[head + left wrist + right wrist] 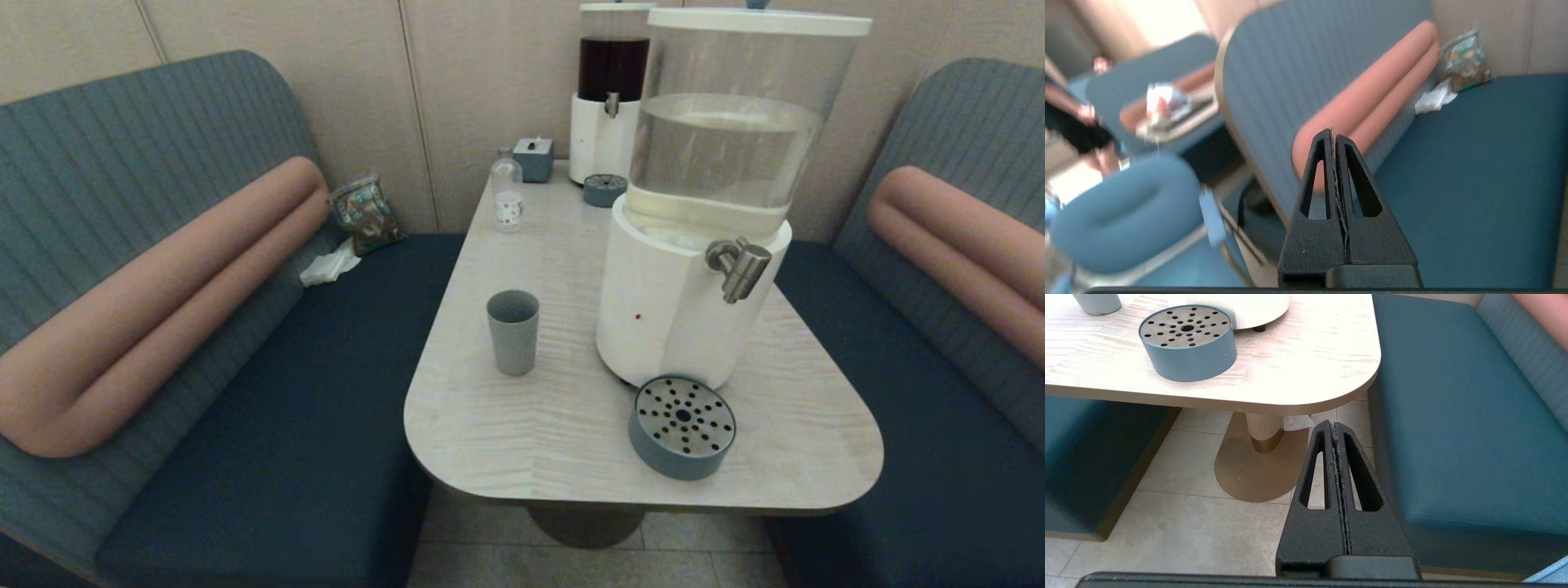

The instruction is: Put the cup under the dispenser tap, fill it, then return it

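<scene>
Cup [513, 331] standing upright left of the dispenser tap [739, 267], we are seeing left gripper [1334, 132] and right gripper [1334, 424] both pressed closed, empty, arms hiding from the head view.

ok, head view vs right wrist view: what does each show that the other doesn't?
Head view only: the dispenser tap, the clear tank, the dark-liquid dispenser, the small bottle, and the whole cup standing apart from the dispenser.

Right wrist view only: the right gripper, shut and empty, held off the table's corner over the floor, plus the table pedestal.

Both: the perforated drip tray and the table.
</scene>
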